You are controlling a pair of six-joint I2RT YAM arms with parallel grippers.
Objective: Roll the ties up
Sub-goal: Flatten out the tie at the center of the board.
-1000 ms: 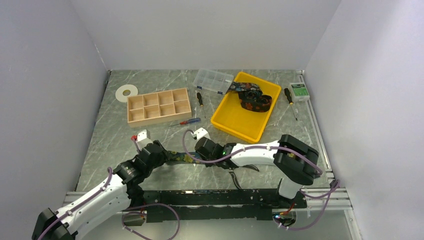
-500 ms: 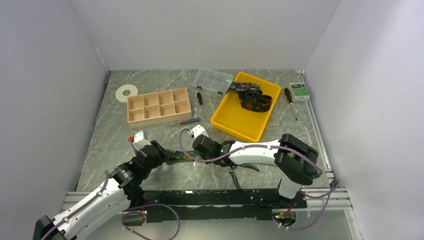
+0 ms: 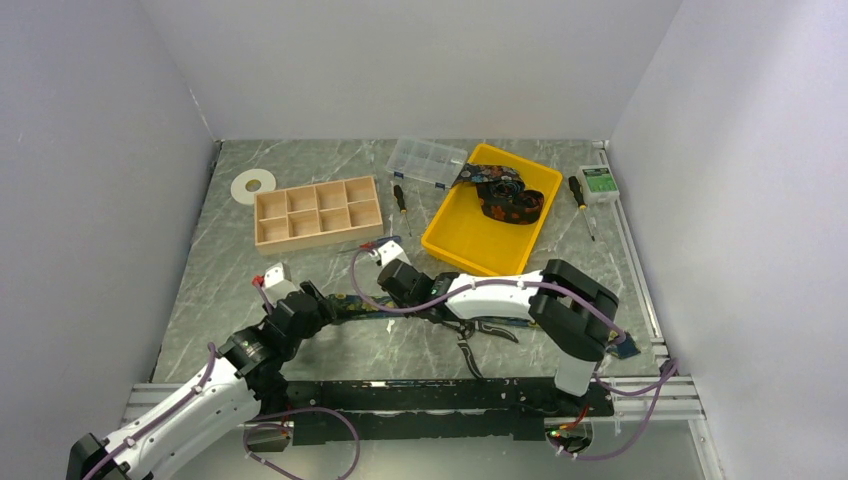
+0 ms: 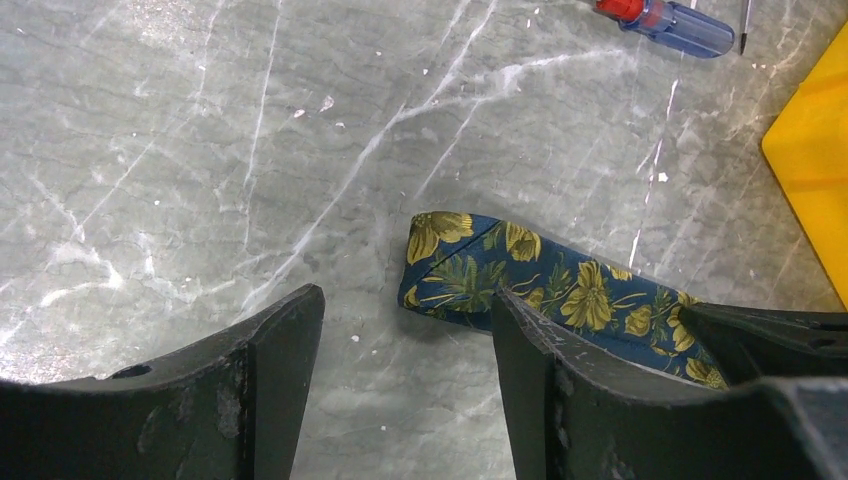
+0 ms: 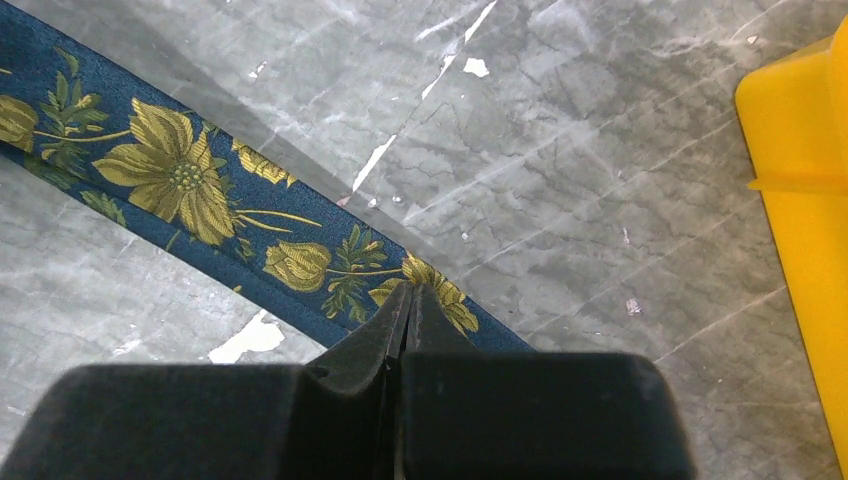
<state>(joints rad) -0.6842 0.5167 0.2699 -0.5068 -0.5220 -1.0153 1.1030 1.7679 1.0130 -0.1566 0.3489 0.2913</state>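
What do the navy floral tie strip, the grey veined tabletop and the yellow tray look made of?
Navy floral tie strip: woven fabric, slight sheen; its folded tip looks soft.
Grey veined tabletop: marble-look, perhaps printed laminate; white veins, smooth.
Yellow tray: likely plastic; uniform glossy colour, moulded rim.

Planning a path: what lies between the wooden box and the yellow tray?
Top view: a dark-handled screwdriver lies between the wooden box and yellow tray, plus a red-and-blue screwdriver.

1. Top camera: high behind the near edge, looking down and forward over the whole table (image 3: 205, 280).
2. Left wrist camera: close above the table, angled down.
3. Right wrist camera: closer still; all three share the tie (image 5: 190, 180).
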